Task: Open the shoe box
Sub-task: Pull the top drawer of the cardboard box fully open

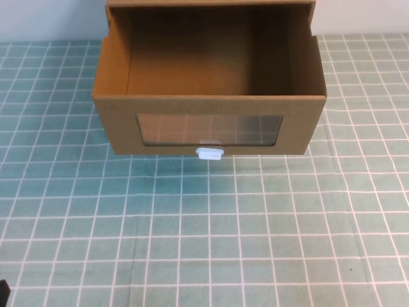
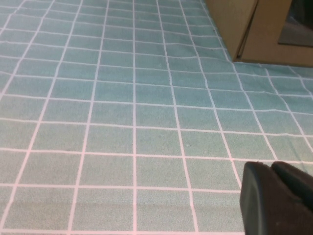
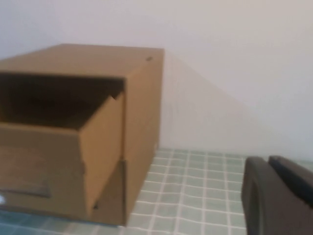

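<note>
The brown cardboard shoe box (image 1: 112, 123) stands at the back of the table, its drawer slid out toward me and empty inside. The drawer front has a clear window (image 1: 209, 130) and a small white pull tab (image 1: 209, 153) under it. In the right wrist view the drawer (image 3: 100, 147) juts out of the outer sleeve (image 3: 144, 112). My right gripper (image 3: 268, 159) hangs off to the box's right side, apart from it, shut on nothing. My left gripper (image 2: 270, 165) is low over the cloth, well short of the box corner (image 2: 254, 29), shut and empty. Only the tip of my left gripper shows in the high view.
A teal cloth with a white grid (image 1: 211, 230) covers the table in front of and beside the box. A pale wall (image 3: 220, 73) rises right behind the box. A small dark part (image 1: 3, 292) shows at the near left corner.
</note>
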Controlling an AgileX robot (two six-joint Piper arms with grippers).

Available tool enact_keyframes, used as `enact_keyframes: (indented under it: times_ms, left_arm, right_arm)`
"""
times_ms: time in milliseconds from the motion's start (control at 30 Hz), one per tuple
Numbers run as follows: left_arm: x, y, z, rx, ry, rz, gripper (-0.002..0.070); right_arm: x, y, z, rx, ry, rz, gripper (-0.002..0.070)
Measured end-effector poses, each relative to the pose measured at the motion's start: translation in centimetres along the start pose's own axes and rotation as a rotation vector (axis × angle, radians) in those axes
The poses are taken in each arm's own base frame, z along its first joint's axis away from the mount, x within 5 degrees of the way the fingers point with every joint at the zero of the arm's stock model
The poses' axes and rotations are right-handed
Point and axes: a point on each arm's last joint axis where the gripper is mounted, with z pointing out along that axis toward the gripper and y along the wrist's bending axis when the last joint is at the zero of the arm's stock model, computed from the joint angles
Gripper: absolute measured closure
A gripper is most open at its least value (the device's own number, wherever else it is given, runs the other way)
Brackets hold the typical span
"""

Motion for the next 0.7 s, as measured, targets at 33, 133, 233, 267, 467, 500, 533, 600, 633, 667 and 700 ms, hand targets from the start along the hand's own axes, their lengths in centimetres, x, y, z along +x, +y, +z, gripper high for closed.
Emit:
enact_keyframes:
  times_ms: [33, 133, 233, 267, 467, 500, 533, 600, 633, 667, 700]
  left_arm:
    - [0.0, 0.0, 0.0, 0.000, 0.000, 0.000, 0.0679]
    - [0.0, 0.0, 0.0, 0.000, 0.000, 0.000, 0.0679]
    - [0.0, 0.0, 0.0, 0.000, 0.000, 0.000, 0.0679]
    - [0.0, 0.0, 0.0, 0.000, 0.001, 0.000, 0.0679]
    - [0.0, 0.0, 0.0, 0.000, 0.001, 0.000, 0.0679]
    - [0.0, 0.0, 0.0, 0.000, 0.001, 0.000, 0.0679]
    - [0.0, 0.0, 0.0, 0.000, 0.001, 0.000, 0.0679]
    - [0.0, 0.0, 0.0, 0.000, 0.001, 0.000, 0.0679]
    - [0.0, 0.0, 0.0, 0.000, 0.001, 0.000, 0.0679]
    - [0.0, 0.0, 0.0, 0.000, 0.001, 0.000, 0.0679]
    - [0.0, 0.0, 0.0, 0.000, 0.001, 0.000, 0.0679]
  right_arm:
    - [1.5, -0.1, -0.1, 0.013, -0.012, -0.009, 0.0690]
    - [5.7, -0.3, -0.1, 0.054, -0.025, -0.023, 0.0690]
    - [9.9, -0.6, 0.4, 0.087, 0.035, -0.027, 0.0689]
    - [10.9, -0.7, 0.5, 0.100, 0.061, -0.027, 0.0689]
    - [12.5, -1.3, 0.3, 0.198, 0.178, 0.025, 0.0689]
    - [12.7, -1.4, 0.3, 0.214, 0.196, 0.042, 0.0689]
    - [12.9, -1.4, 0.2, 0.230, 0.212, 0.064, 0.0689]
    - [13.2, -1.4, 0.1, 0.245, 0.242, 0.109, 0.0689]
    - [13.4, -1.4, 0.1, 0.250, 0.263, 0.134, 0.0689]
    - [13.6, -1.4, 0.0, 0.253, 0.286, 0.155, 0.0689]
    - [13.8, -1.4, 0.0, 0.254, 0.301, 0.170, 0.0689]
